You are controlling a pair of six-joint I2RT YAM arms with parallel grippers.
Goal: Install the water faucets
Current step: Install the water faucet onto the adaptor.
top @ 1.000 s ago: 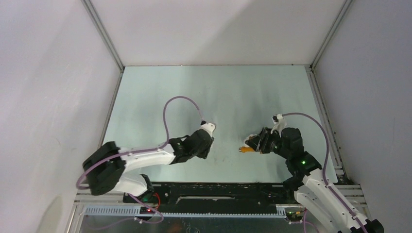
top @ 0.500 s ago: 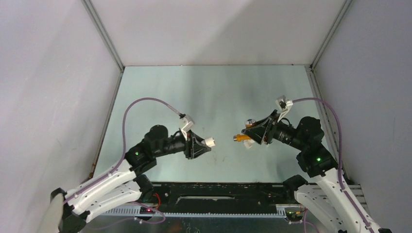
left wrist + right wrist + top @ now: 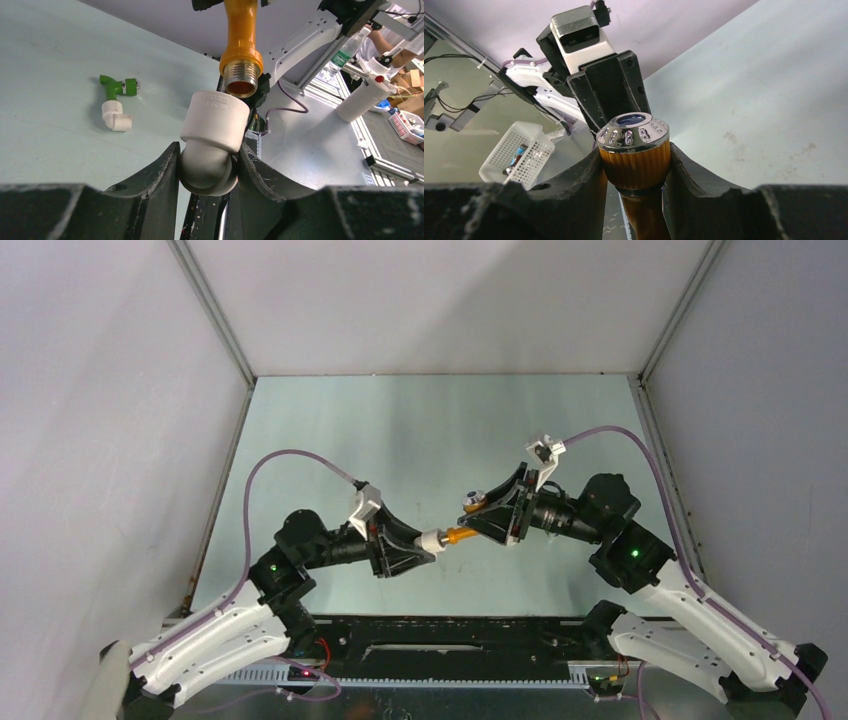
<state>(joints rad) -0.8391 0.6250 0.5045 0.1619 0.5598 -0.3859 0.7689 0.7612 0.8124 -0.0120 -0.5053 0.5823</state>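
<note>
My left gripper is shut on a white elbow fitting, held above the table; in the left wrist view the left gripper clamps the fitting's round bend, socket pointing away. My right gripper is shut on the orange faucet; in the right wrist view the right gripper squeezes the faucet's ribbed, chrome-capped knob. The faucet's brass threaded end sits at the socket's mouth; whether it is inside, I cannot tell. The green faucet, joined to another white elbow, lies on the table and is hidden in the top view.
The black front rail runs along the table's near edge. Grey walls close in the left, back and right. Off the table, a white basket and a white bottle with a red cap stand nearby.
Both arms have lifted off the table and swung toward each other. The elbow fitting and the orange faucet, apart half a second ago, now meet end to end in mid-air.
</note>
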